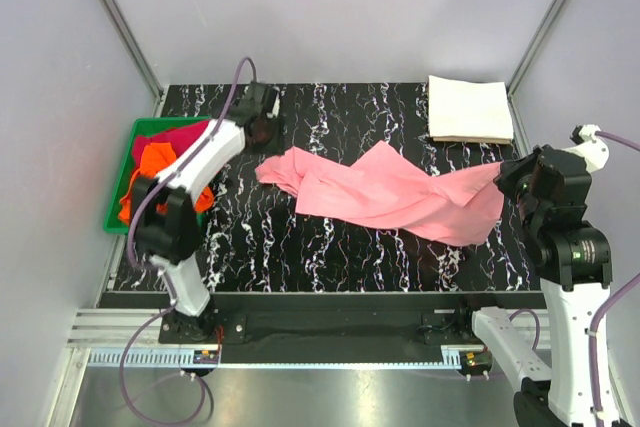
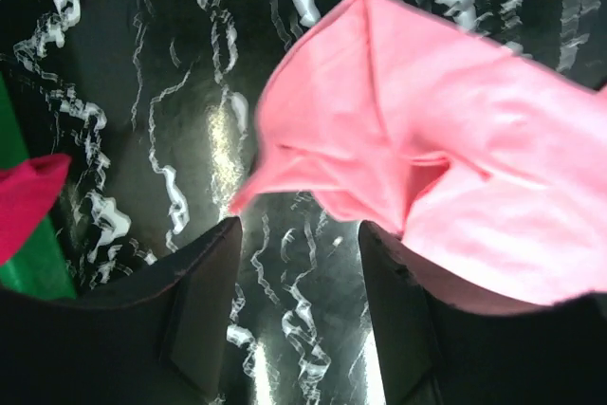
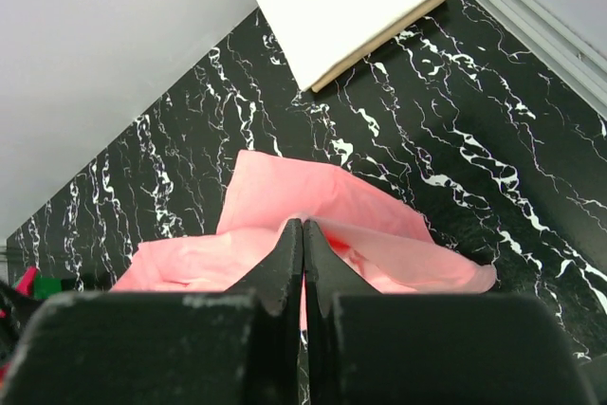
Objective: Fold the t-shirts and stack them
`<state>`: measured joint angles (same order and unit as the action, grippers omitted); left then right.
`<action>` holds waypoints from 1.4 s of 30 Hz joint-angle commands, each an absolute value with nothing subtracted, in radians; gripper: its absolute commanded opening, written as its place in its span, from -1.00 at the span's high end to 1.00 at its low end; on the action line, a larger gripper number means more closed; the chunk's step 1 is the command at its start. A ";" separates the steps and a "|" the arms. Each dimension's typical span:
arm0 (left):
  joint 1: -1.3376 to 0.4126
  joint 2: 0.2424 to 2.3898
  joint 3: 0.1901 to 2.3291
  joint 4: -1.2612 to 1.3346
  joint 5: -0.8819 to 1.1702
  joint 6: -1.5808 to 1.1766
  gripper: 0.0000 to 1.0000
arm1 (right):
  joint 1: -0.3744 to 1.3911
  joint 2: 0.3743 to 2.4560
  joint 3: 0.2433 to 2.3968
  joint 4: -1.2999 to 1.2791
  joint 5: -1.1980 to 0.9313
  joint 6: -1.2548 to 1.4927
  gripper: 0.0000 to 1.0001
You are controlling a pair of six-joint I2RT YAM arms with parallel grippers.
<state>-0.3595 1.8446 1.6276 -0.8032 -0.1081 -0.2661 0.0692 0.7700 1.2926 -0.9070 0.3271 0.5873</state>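
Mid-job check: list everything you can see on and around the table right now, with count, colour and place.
pink t-shirt: 1, light pink, unfolded and rumpled, stretched across the middle of the table
white t-shirt: 1, white, folded flat, far right corner
orange t-shirt: 1, bright orange, bunched in the tray
magenta-red t-shirt: 1, dark magenta-red, bunched in the tray at its far end
green tray: 1, green, left edge of the table
table: 1, black with white veins
left gripper: 1, black, open, at the pink shirt's left end
right gripper: 1, black, shut on the pink shirt's right end
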 commanded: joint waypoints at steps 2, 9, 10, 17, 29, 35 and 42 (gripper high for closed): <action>-0.474 1.594 1.390 -0.660 -0.082 -0.345 -0.13 | 0.069 0.758 1.276 -0.825 0.296 0.577 1.00; -0.531 1.514 1.031 -0.427 -0.005 -0.452 -0.04 | 0.069 0.749 1.212 -0.792 0.258 0.588 1.00; -0.531 1.522 1.022 -0.414 -0.003 -0.459 -0.04 | 0.068 0.749 1.210 -0.792 0.255 0.588 1.00; -0.534 1.670 1.025 -0.336 0.034 -0.469 -0.02 | 0.069 0.750 1.201 -0.788 0.244 0.589 1.00; -0.535 1.776 1.034 -0.290 0.075 -0.472 0.05 | 0.069 0.755 1.187 -0.782 0.264 0.578 1.00; -0.535 1.773 1.017 -0.291 0.097 -0.482 0.19 | 0.069 0.764 1.180 -0.773 0.258 0.584 1.00; -0.532 1.709 1.141 -0.434 0.115 -0.482 1.00 | 0.068 0.854 1.219 -0.785 0.265 0.614 1.00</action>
<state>-0.5335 1.7611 1.0462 -0.3542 0.1036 -0.4896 0.0692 0.7998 1.1835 -0.8139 0.2440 0.5995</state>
